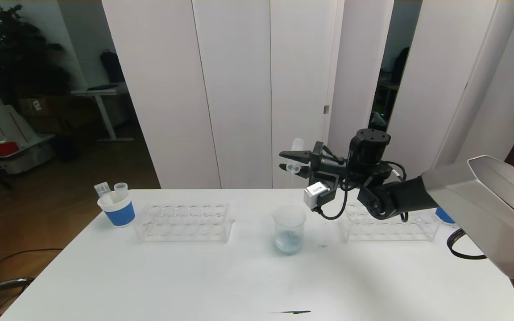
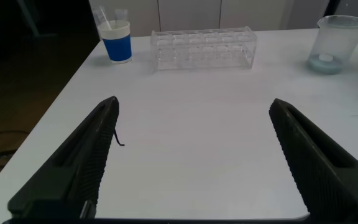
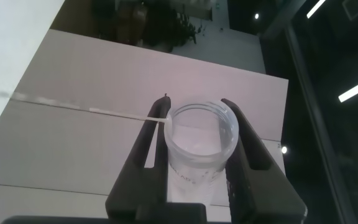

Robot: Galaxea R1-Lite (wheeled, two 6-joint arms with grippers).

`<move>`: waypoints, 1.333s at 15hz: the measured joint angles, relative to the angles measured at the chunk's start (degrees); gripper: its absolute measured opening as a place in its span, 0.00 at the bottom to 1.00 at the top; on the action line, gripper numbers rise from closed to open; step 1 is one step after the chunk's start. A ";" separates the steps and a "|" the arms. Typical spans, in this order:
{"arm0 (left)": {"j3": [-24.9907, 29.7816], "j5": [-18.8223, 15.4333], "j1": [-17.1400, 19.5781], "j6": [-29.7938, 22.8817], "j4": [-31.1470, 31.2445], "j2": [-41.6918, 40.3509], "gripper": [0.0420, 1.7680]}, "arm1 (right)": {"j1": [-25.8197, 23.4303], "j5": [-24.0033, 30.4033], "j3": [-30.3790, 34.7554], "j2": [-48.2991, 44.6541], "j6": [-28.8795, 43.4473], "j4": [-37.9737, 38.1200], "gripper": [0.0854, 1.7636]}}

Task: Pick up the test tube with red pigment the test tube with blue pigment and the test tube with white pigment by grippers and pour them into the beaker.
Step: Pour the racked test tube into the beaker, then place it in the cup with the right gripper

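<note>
My right gripper [image 1: 282,161] is shut on the test tube with white pigment [image 1: 296,154] and holds it tipped over, mouth down, high above the beaker [image 1: 289,229]. A thin whitish stream runs from the tube's mouth towards the beaker. The right wrist view shows the tube's open mouth [image 3: 202,134] between the fingers [image 3: 151,146], with the stream leaving its rim. The beaker holds pale bluish liquid; it also shows in the left wrist view [image 2: 339,43]. My left gripper [image 2: 193,102] is open and empty over the bare table near its front left. The red and blue tubes are out of view.
A blue-and-white paper cup [image 1: 116,208] with two clear tubes stands at the back left, beside an empty clear rack [image 1: 183,221]. A second clear rack [image 1: 388,225] and another blue cup [image 1: 443,216] lie behind my right arm. A dark mark [image 1: 295,312] is near the table's front edge.
</note>
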 joint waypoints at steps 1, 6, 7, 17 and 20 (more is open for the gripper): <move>0.00 0.00 0.00 0.00 0.02 0.00 0.98 | 0.04 -0.17 -0.09 0.09 0.12 -0.09 0.30; 0.00 0.00 0.00 0.01 0.02 0.00 0.98 | 0.30 -1.55 -0.15 -0.34 2.11 -0.11 0.30; 0.00 0.00 0.00 0.00 0.02 0.00 0.98 | 0.52 -1.91 -0.11 -0.91 3.29 -0.15 0.30; 0.00 -0.02 0.00 0.01 0.02 0.00 0.98 | 2.24 -31.71 1.46 -13.54 30.83 -0.15 0.30; 0.00 0.00 0.00 0.01 0.05 0.00 0.98 | 1.68 -44.30 4.92 -17.46 48.21 -0.28 0.30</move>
